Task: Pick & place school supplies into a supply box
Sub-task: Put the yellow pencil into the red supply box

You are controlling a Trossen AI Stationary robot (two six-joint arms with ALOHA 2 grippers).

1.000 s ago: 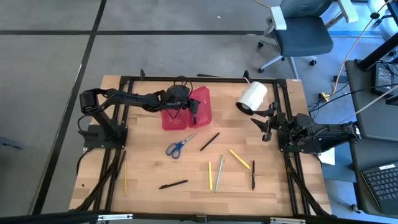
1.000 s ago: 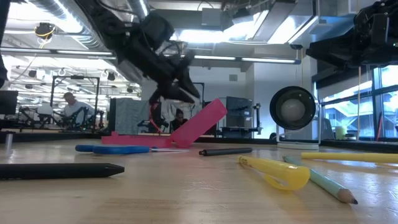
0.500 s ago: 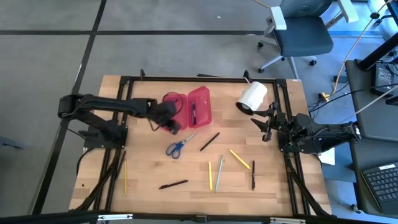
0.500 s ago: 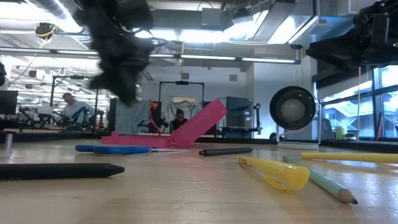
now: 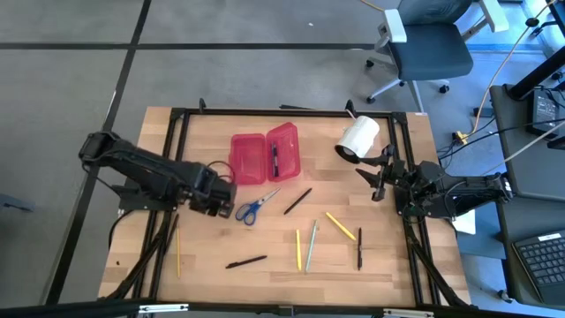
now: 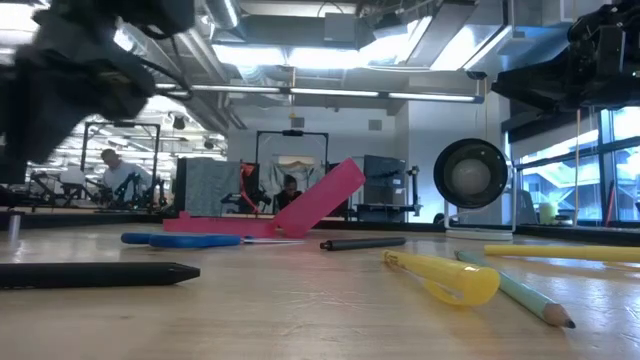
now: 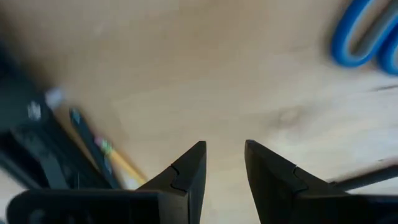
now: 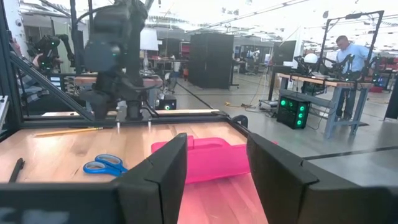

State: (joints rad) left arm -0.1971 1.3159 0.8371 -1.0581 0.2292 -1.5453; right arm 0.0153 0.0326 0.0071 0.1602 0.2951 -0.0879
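Note:
The supply box (image 5: 265, 157) lies open on the far middle of the table, red-pink, with one black pen (image 5: 274, 159) in its right half. Blue-handled scissors (image 5: 256, 205) lie near of it. My left gripper (image 5: 218, 192) is open just left of the scissors, low over bare wood; its wrist view shows the blue handles (image 7: 367, 37) ahead of the fingers (image 7: 186, 171). Pens and pencils lie loose: a black pen (image 5: 297, 200), a yellow pen (image 5: 340, 225), two pencils (image 5: 305, 248), and further black pens (image 5: 359, 247) (image 5: 245, 261). My right gripper (image 5: 380, 172) waits open at the right edge.
A big white desk lamp stands at the far right, next to my right gripper. A yellow pencil (image 5: 177, 250) lies near the left frame rail, also seen in the left wrist view (image 7: 115, 158). Black frame rails border the table. People are in the room behind.
My left gripper has drawn back from over the supply box toward the table's near-left and come down, now standing left of the scissors. The box and the loose pens have stayed in place.

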